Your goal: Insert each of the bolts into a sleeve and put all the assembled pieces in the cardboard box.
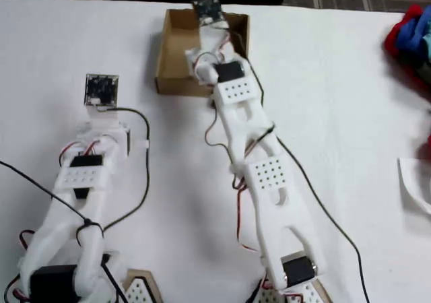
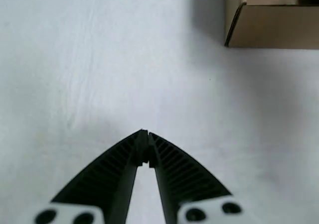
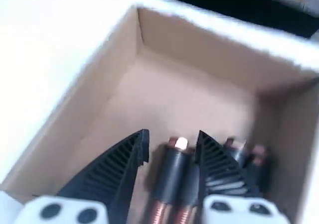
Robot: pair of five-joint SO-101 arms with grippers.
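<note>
Right gripper (image 3: 172, 144): parted, inside brown cardboard box (image 3: 199, 50), astride loose black-sleeved copper bolt (image 3: 177, 169); retreat may snag it. Left gripper (image 2: 144, 133): closed, empty.

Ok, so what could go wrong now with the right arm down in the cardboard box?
1. The assembled piece lies between the fingers of the open right gripper; a crooked lift could snag it and drag it out.
2. One finger sits close to the other pieces near the wall of the cardboard box and may knock them.

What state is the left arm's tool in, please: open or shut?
Shut: the left tool has its two black fingers touching at the tips.
</note>
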